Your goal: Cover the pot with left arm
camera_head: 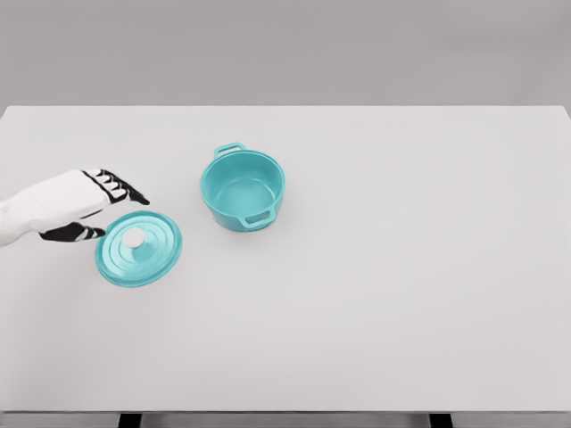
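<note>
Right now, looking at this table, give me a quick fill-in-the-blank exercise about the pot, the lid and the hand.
1. The teal pot stands open, with no ____ on it.
2. The lid lies flat on the table, to the ____ of the pot in the picture.
3. The left hand is beside the lid with fingers spread, holding ____.
4. The knob on the lid is ____ in colour.

Missing words: lid; left; nothing; white

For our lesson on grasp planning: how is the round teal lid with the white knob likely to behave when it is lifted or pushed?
The round teal lid with the white knob looks rigid, so it probably won't flex. Lying flat on the white table, it would likely slide rather than roll. Lifted by the small knob alone, it may tilt; the left hand is beside it, fingers open.
</note>
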Motion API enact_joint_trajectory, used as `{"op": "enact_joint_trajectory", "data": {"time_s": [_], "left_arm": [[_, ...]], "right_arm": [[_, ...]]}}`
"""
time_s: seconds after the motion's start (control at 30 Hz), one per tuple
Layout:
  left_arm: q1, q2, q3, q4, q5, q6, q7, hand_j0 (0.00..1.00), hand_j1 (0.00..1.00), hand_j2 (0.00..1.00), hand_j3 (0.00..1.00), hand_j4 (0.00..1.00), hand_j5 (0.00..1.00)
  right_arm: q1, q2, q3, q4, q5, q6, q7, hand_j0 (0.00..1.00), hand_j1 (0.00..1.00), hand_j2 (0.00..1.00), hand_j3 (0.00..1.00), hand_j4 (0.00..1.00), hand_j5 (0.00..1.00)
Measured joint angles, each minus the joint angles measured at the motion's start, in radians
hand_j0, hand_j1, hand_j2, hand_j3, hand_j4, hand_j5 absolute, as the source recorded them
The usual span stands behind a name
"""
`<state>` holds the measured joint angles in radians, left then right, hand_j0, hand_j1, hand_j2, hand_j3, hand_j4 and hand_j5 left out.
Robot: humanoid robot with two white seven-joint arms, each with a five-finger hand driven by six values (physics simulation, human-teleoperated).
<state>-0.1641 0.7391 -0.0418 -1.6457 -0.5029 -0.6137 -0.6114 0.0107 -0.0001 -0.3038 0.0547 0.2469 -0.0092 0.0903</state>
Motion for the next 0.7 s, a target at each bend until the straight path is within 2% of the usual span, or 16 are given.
{"op": "enact_joint_trajectory", "data": {"time_s": [0.2,0.7], "left_arm": [[0.000,0.024,-0.044,-0.002,0.007,0.000,0.000,0.74,0.74,0.74,0.74,0.74,0.74],[0.002,0.028,-0.084,-0.002,0.031,0.000,0.000,0.74,0.74,0.74,0.74,0.74,0.74]], "right_arm": [[0.002,0.000,0.000,0.000,0.000,0.000,0.000,1.00,1.00,1.00,1.00,1.00,1.00],[0.002,0.000,0.000,0.000,0.000,0.000,0.000,1.00,1.00,1.00,1.00,1.00,1.00]]}}
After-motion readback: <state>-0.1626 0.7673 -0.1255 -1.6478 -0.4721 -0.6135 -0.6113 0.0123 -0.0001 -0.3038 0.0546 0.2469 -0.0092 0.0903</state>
